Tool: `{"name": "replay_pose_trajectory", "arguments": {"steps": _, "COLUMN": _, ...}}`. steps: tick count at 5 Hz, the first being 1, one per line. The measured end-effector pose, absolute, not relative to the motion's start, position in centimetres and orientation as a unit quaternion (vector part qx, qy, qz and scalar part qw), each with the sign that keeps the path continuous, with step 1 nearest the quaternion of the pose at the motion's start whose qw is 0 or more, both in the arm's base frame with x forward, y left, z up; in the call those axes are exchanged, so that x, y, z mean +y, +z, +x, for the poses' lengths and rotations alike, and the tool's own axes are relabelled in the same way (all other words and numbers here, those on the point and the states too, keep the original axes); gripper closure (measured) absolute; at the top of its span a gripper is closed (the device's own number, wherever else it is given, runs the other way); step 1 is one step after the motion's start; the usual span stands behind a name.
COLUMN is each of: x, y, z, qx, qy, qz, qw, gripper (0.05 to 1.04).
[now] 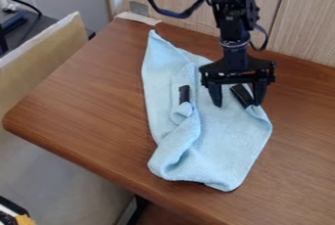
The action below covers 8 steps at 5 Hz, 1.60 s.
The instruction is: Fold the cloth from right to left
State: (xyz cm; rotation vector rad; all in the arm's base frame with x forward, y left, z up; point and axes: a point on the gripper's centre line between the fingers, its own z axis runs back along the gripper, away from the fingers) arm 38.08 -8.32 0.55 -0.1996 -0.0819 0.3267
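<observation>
Across the brown, rounded-corner wooden table [85,97] lies a rumpled, light-blue fabric cloth [226,143], probably light, limp and best pinched by its right edge, where the black two-finger gripper [237,104] hangs spread about a small, black, oblong piece [241,95].

A light blue cloth [226,143] lies rumpled on the brown table [85,101], partly folded over itself.
</observation>
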Motion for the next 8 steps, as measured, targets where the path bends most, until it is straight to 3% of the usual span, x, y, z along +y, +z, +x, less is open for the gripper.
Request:
{"name": "replay_pose_trajectory", "arguments": {"steps": 2, "x": -9.1, "y": 0.1, "z": 39.9, "qx": -0.047, "qy": 0.150, "qz": -0.101, "qw": 0.982, "gripper": 0.133}}
{"name": "replay_pose_trajectory", "arguments": {"steps": 4, "x": -8.8, "y": -0.3, "z": 39.3, "qx": -0.039, "qy": 0.152, "qz": -0.095, "qw": 0.983, "gripper": 0.705}}
{"name": "replay_pose_trajectory", "arguments": {"steps": 5, "x": -8.7, "y": -0.3, "z": 39.2, "qx": -0.040, "qy": 0.165, "qz": -0.101, "qw": 0.980, "gripper": 0.897}}
{"name": "replay_pose_trajectory", "arguments": {"steps": 6, "x": -8.5, "y": -0.2, "z": 39.0, "qx": -0.044, "qy": 0.169, "qz": -0.100, "qw": 0.980, "gripper": 0.986}}
{"name": "replay_pose_trajectory", "arguments": {"steps": 8, "x": -8.4, "y": 0.6, "z": 38.6, "qx": -0.031, "qy": 0.157, "qz": -0.103, "qw": 0.982, "gripper": 1.000}}
